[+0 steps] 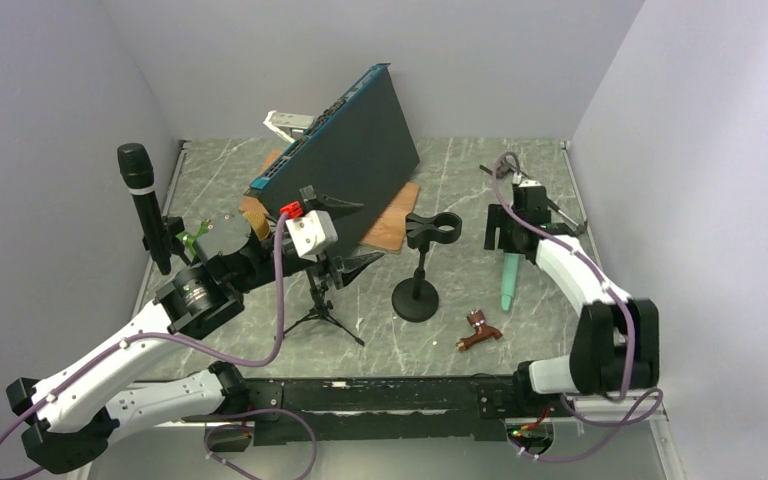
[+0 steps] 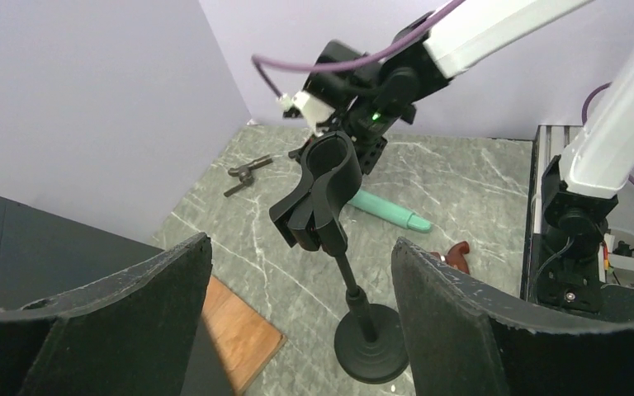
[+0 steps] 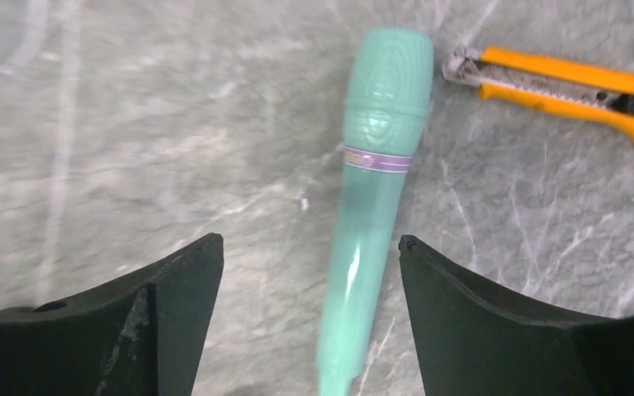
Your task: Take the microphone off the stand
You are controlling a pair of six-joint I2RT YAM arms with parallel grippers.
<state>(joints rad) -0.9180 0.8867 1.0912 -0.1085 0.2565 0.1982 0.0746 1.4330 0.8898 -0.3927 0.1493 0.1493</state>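
Right claw (image 3: 309, 247): jaws spread apart, pointing down at the tabletop (image 3: 91, 124), clamped on nothing.
Green microphone (image 3: 371, 206): lies flat on the tabletop straight under the right claw. Its handle runs through the gap between the jaws, closer to one than the other, and seems to touch neither. The ribbed head points away from the claw.
Beside it: an orange utility knife (image 3: 561, 82) lies just past the head, close but apart.
Left claw (image 2: 301, 243): also spread apart and empty, hanging in the air and facing the stand.
Stand (image 2: 355, 289): upright on its round base, well apart from the green microphone. Its clip (image 2: 322, 186) is tilted and holds nothing.
Far left: a black microphone (image 1: 145, 205) stands upright by the wall. What holds it I cannot tell.
Progress: judging from the bare clip, the removal looks done.
Handling: probably light, stiff plastic. The glossy handle looks slippery, the ribbed head less so.
Where to hold: across the handle just below the purple band, where the sides are nearly straight. The tapered tail could squirt out of a pinch.
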